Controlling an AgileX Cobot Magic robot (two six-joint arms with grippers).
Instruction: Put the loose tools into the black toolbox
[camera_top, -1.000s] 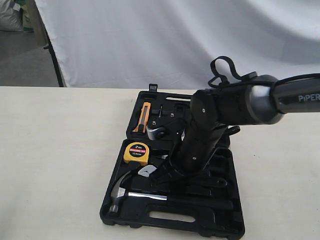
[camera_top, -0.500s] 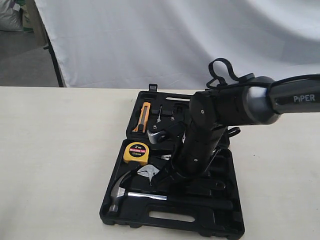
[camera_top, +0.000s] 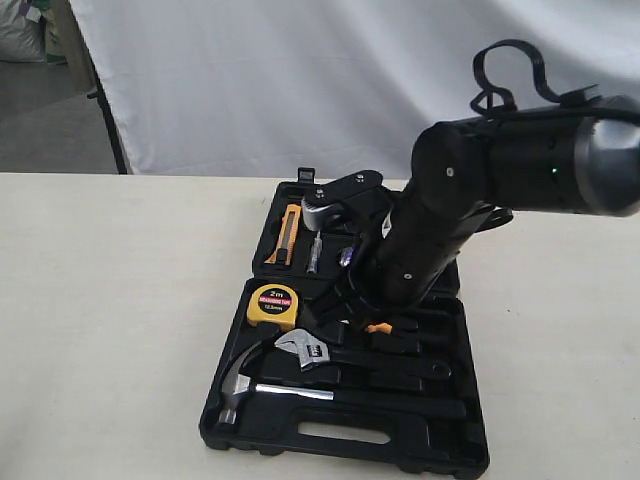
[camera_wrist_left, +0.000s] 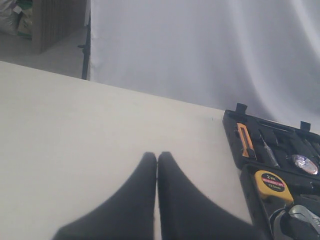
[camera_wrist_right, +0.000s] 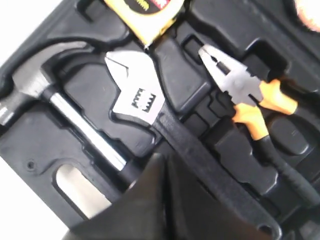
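The black toolbox (camera_top: 440, 455) lies open in the middle of the table. In its near half, the claw hammer (camera_top: 250, 385) and the adjustable wrench (camera_top: 330, 355) each rest in a recess. In the right wrist view the wrench (camera_wrist_right: 137, 100) lies beside the hammer (camera_wrist_right: 35, 80). My right gripper (camera_wrist_right: 162, 160) hovers shut and empty above their handles, and it also shows from outside (camera_top: 345, 303). My left gripper (camera_wrist_left: 157, 156) is shut and empty over bare table, left of the toolbox (camera_wrist_left: 232, 130). I cannot make out the dark tape roll.
The yellow tape measure (camera_top: 272, 305) and the orange-handled pliers (camera_wrist_right: 250, 95) sit in the near half. An orange utility knife (camera_top: 288, 232) and small bits fill the far half. The right arm hangs over the case's centre. A white sheet backs the table.
The right arm has lifted up and back from the wrench. The wrench now lies uncovered in its recess, and the pliers' handles show.
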